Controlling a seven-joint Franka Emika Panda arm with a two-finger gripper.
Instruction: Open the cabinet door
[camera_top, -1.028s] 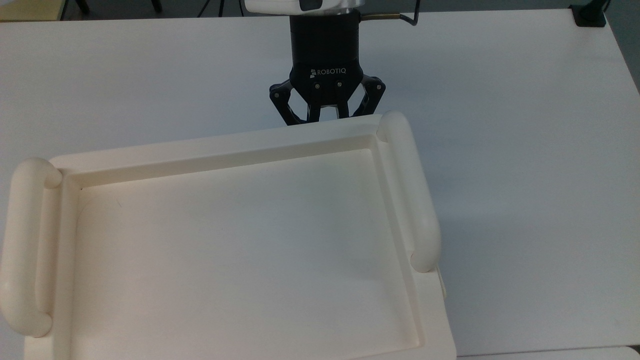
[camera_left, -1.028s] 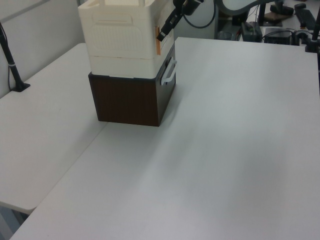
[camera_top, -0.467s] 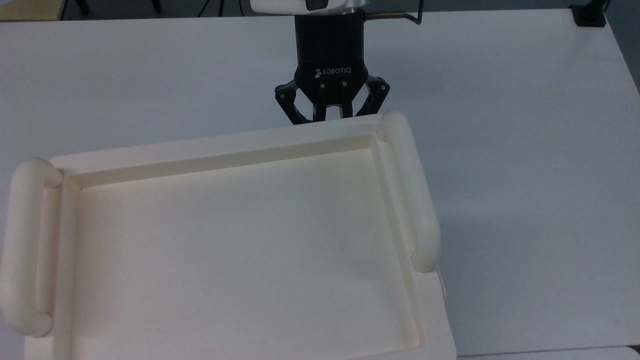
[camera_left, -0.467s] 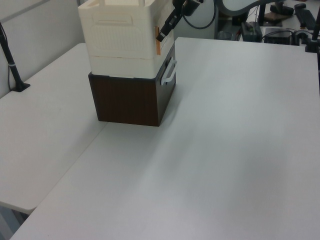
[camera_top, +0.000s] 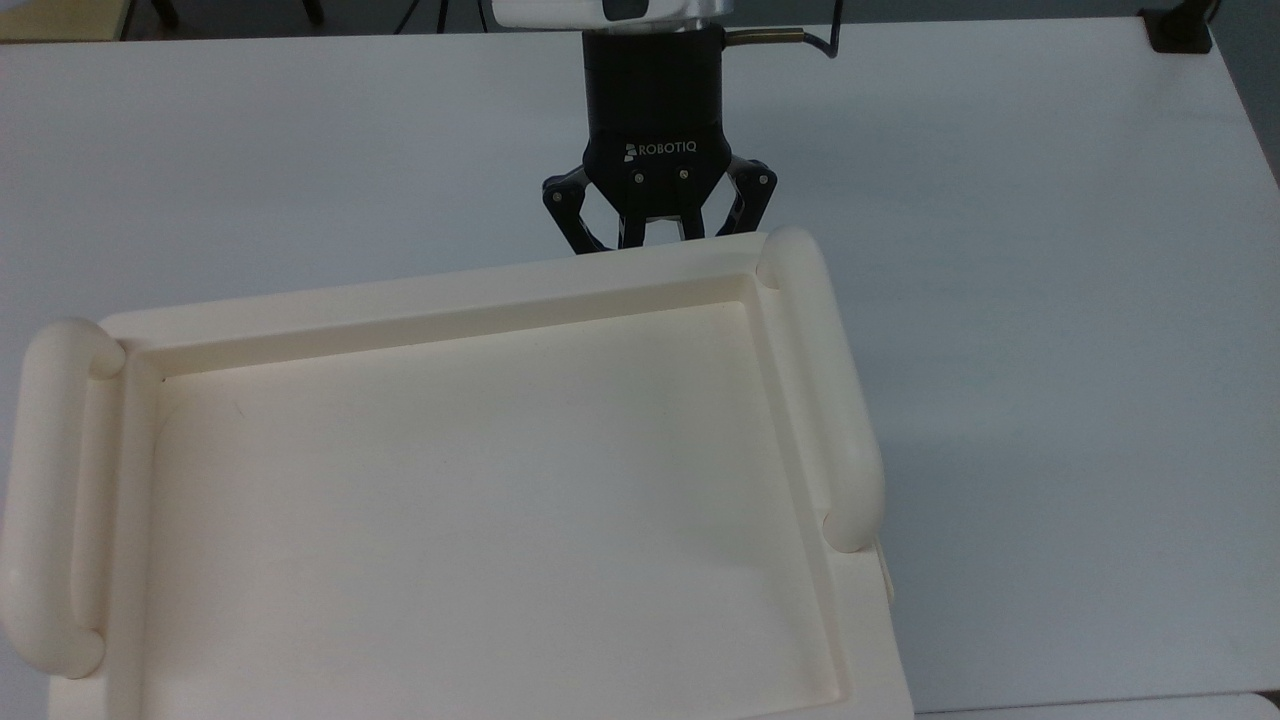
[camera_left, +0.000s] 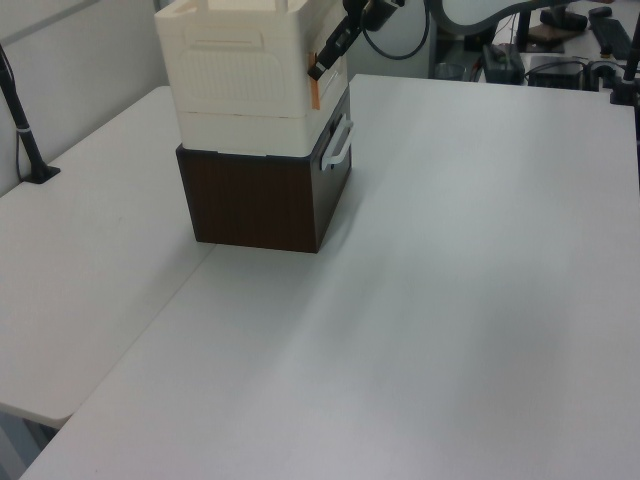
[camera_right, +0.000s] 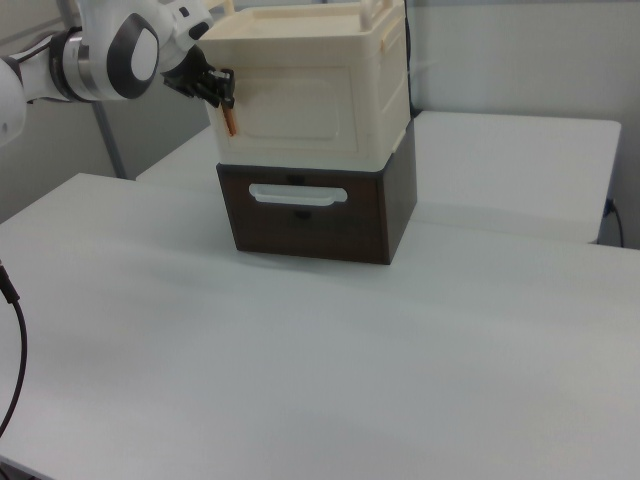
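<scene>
Item: cabinet (camera_right: 310, 100), cream unit stacked on a dark brown drawer box (camera_right: 315, 215), on the white table (camera_right: 330, 380).

Cabinet door (camera_right: 300, 115): we judge it closed or barely cracked.

Gripper (camera_right: 222, 92): at 9 o'clock of the door in the right view, at its orange-brown edge tab (camera_right: 231, 122). Grip: we cannot tell.

Remaining: swinging the door open.

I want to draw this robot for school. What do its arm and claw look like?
The arm is smooth, round and white with dark grey joint rings. The gripper is black: a cylinder body with white ROBOTIQ lettering, then two black linkage fingers with small silver screws. A thin black cable loops from a brass-coloured fitting beside it.
</scene>
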